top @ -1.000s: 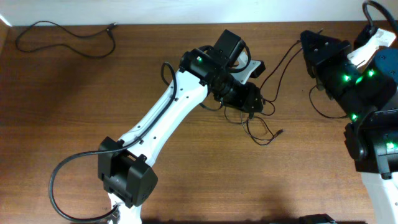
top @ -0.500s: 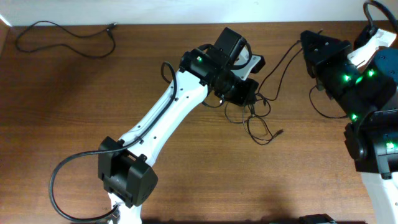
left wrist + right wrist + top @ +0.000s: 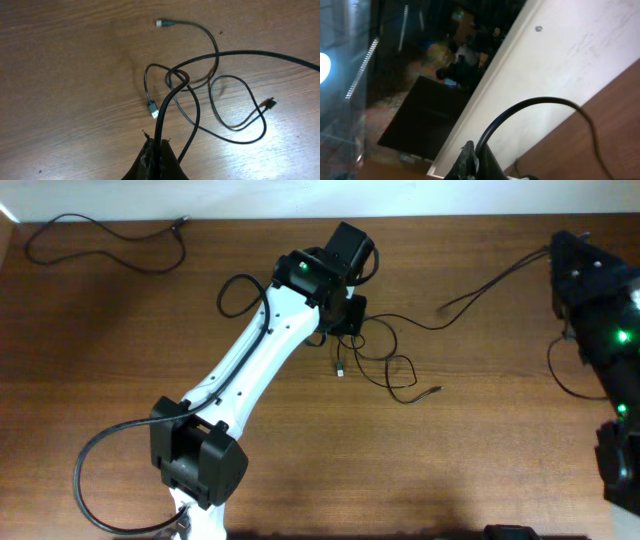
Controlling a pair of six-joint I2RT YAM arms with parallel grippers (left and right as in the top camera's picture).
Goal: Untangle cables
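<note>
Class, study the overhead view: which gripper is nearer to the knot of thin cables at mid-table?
Left. The left gripper, shut on a cable, hangs just beside the knot; the right gripper, also gripping one, sits far off at the right edge of the table.

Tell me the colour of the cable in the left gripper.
The cable is black; the left wrist view shows it best.

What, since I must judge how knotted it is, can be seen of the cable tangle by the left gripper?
The cable tangle is thin black rubbery-looking cords lying on the wooden table, loops crossing over one tight knot-like point. Two ends carry silvery connectors, a third a small dark plug. The left gripper, shut, pinches one strand; another stretches away to the shut right gripper.
</note>
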